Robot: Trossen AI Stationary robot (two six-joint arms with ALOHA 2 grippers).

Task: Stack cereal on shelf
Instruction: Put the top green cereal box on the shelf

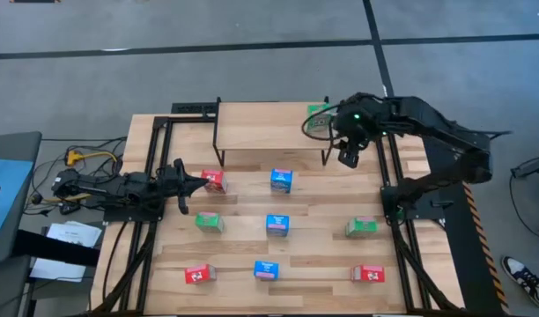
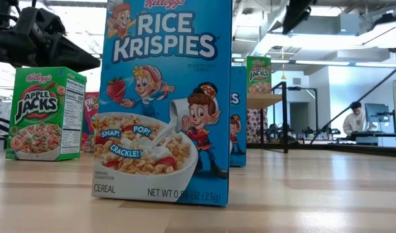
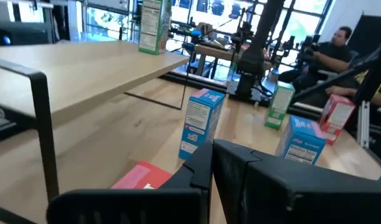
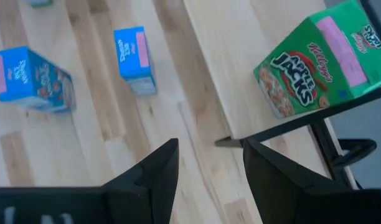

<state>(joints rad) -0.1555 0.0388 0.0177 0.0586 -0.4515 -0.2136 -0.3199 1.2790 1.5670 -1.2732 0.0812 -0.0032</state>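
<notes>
A green cereal box (image 1: 319, 114) stands on the shelf (image 1: 261, 128) at upper centre. The right gripper (image 1: 348, 157) hovers just beside it, jaws spread and empty. The left gripper (image 1: 195, 184), jaws pressed together, is near a red box (image 1: 215, 181) at centre left.

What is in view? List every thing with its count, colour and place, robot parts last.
shelf: one, light wood top on black legs, at the table's far edge
table: one, slatted wood, under everything
red cereal boxes: three; two at the near corners, one by the left gripper
blue cereal boxes: three, in a line down the table's middle
green cereal boxes: three; one on the shelf's right end, two in the middle row
people: a few, in the room behind
left gripper: shut, beside a red box
right gripper: open, empty, above the shelf's right end
</notes>
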